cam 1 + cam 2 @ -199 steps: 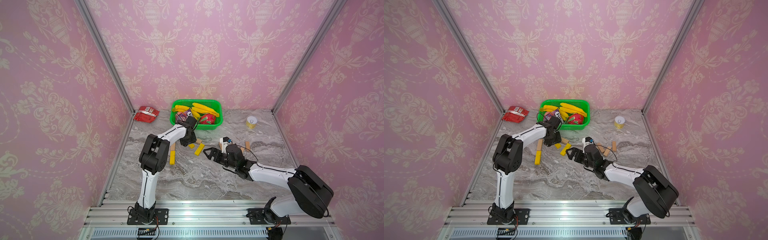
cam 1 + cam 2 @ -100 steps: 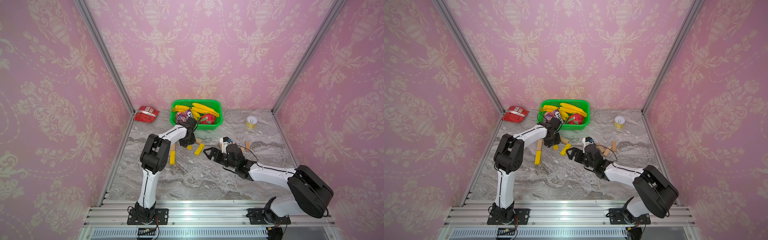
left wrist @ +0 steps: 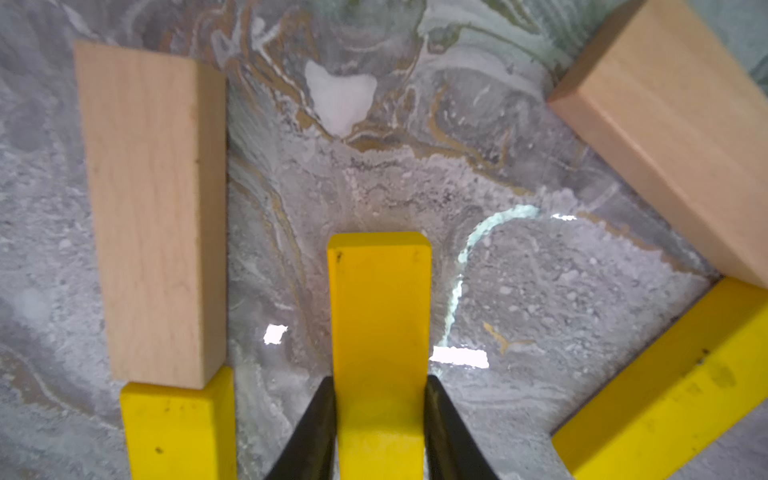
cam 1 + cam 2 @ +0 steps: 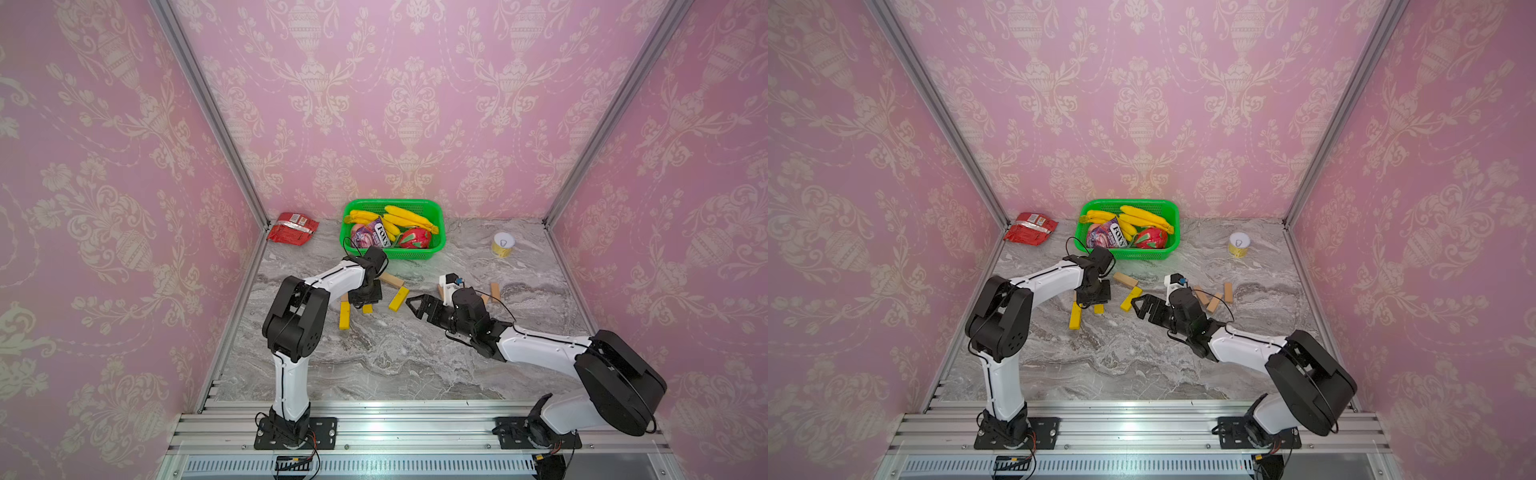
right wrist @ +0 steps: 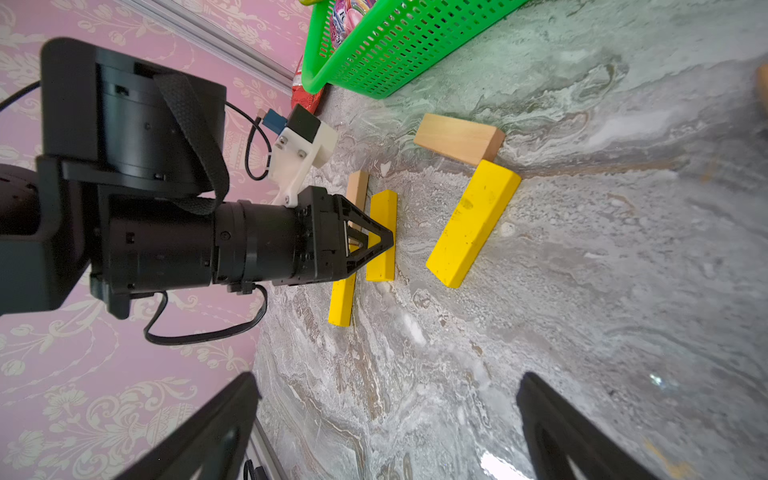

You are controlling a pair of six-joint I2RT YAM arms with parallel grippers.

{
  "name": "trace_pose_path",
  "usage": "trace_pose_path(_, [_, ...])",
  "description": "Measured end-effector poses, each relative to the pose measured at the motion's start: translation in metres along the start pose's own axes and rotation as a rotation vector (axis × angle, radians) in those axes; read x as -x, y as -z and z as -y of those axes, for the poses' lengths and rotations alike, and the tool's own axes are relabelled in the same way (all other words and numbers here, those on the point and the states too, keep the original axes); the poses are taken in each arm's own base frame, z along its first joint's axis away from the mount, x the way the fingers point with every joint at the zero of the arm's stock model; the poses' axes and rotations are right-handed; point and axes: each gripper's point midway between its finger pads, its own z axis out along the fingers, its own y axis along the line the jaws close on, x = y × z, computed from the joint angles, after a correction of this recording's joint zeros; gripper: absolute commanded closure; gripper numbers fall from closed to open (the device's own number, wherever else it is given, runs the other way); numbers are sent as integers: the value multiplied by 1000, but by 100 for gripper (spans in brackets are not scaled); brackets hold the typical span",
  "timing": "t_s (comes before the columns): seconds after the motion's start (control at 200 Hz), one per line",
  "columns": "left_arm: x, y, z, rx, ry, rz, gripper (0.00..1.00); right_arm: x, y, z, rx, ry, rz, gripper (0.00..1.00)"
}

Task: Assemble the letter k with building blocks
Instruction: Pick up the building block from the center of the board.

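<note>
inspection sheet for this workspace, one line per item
surface: grey marble tabletop
job's things: held yellow block; stem wood block and stem yellow block end to end beside it; slanted wood block meeting slanted yellow block; spare wood blocks behind right arm
clutter: green basket with bananas, red packet, yellow can
claws: left claw shut on held yellow block; right claw open, empty
cables: black cable loops off left arm
surroundings: pink patterned walls
</note>
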Motion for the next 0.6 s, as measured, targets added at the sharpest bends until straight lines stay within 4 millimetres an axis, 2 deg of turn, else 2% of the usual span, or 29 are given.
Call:
trace_pose_path(0.13, [-3,9,-2,-11,-31,11,88,-1,0,1,0,-5,1,0])
trace_pose_path(0.41, [-2,50,-4,-61,-62,91,88,-1,3,2,-1,-22,3,0])
trace_pose_path(0.6, [-17,57,-15,-58,-72,87,88,-3,5,4,-5,-23,1,0])
